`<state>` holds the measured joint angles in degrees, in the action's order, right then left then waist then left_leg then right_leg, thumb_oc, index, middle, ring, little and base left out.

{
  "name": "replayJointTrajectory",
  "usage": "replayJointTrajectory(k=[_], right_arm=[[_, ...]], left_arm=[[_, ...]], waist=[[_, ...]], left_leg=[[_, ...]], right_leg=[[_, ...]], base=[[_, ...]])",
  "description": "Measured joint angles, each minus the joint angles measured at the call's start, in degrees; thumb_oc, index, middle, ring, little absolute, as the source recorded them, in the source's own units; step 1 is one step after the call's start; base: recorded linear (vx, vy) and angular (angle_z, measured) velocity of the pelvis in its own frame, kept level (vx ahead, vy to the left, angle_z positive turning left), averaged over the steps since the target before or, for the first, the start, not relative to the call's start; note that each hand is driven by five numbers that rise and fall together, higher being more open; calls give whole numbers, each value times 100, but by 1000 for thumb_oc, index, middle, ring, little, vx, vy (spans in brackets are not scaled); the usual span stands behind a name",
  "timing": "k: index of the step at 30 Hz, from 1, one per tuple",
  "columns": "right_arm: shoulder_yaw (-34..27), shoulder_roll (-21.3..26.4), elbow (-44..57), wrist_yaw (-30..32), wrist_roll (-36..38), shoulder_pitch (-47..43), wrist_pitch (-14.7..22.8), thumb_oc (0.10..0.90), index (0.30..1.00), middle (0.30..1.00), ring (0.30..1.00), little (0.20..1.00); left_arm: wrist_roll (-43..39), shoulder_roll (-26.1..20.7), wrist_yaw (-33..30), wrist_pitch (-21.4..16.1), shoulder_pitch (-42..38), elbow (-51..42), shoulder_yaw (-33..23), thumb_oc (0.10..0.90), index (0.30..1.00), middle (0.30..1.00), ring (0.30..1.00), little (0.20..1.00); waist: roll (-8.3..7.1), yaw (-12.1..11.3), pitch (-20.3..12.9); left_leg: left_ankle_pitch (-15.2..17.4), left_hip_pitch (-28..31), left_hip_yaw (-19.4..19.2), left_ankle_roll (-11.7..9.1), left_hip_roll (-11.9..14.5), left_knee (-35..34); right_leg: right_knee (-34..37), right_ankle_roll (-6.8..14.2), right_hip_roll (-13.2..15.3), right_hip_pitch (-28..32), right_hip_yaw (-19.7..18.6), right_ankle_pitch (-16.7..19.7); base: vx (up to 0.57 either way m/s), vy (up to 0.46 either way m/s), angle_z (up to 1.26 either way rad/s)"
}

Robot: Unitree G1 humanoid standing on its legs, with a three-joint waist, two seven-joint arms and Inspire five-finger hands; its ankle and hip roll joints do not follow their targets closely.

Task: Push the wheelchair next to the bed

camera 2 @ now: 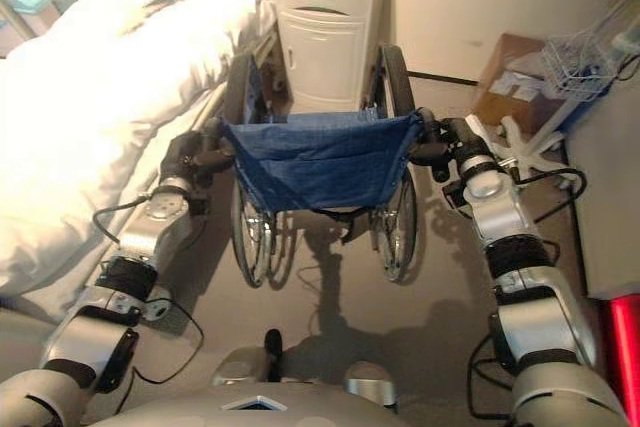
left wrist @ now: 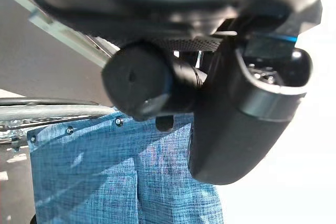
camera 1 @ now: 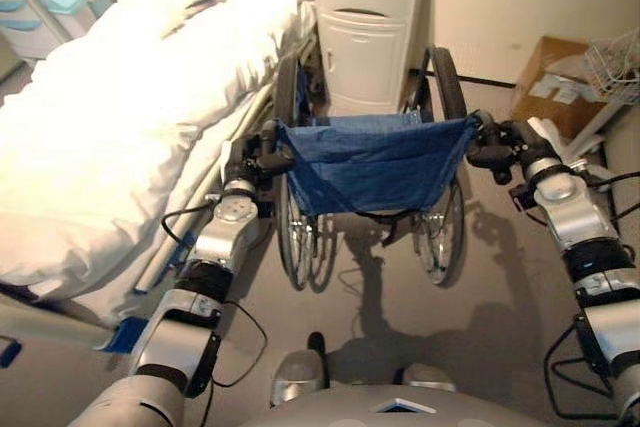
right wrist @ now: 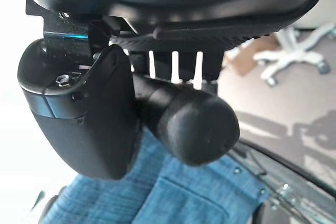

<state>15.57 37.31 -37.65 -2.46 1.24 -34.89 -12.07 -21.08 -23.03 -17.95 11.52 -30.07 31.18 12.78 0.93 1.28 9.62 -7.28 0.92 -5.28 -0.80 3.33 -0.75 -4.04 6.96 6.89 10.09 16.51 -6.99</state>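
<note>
At the rear of the wheelchair (camera 1: pixel 372 162), the fingers of the left hand (camera 1: pixel 255 154) were curled round the left push handle (left wrist: pixel 139 80), the thumb (left wrist: pixel 247 114) wrapped across it. The right hand (camera 1: pixel 500 144) was likewise closed round the right push handle (right wrist: pixel 191 119), with its thumb (right wrist: pixel 84 114) folded over the grip. Between the two handles hung the blue fabric backrest (camera 1: pixel 375 159), slack and creased. The wheelchair stood on the grey floor (camera 1: pixel 480 287), its left wheel (camera 1: pixel 296 237) just beside the bed (camera 1: pixel 110 137) with its white bedding. Directly ahead of the chair stood a white cabinet (camera 1: pixel 365 32), close against the front. A cardboard box (camera 1: pixel 555 82) lay near the wall to the right.
</note>
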Motion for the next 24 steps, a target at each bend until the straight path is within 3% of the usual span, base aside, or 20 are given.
replayJointTrajectory(k=[7, 24], right_arm=[[2, -24, -33, 0, 0, -116, -13, 400, 300, 300, 300, 300], [70, -26, -308, -13, -3, -393, -18, 400, 300, 300, 300, 300]], left_arm=[[-5, -24, 34, 33, -144, 158, 7, 400, 300, 300, 300, 300], [-13, -24, -67, 66, -349, 373, 160, 400, 300, 300, 300, 300]], waist=[[5, 37, 0], [95, 13, 11]], left_leg=[[-41, 139, -6, 58, -143, -204], [-41, 130, 4, 57, -135, -202]], right_leg=[[117, 176, 122, 41, -91, 91], [117, 174, 107, 40, -77, 88]], base=[[96, 87, -6], [62, 28, 0]])
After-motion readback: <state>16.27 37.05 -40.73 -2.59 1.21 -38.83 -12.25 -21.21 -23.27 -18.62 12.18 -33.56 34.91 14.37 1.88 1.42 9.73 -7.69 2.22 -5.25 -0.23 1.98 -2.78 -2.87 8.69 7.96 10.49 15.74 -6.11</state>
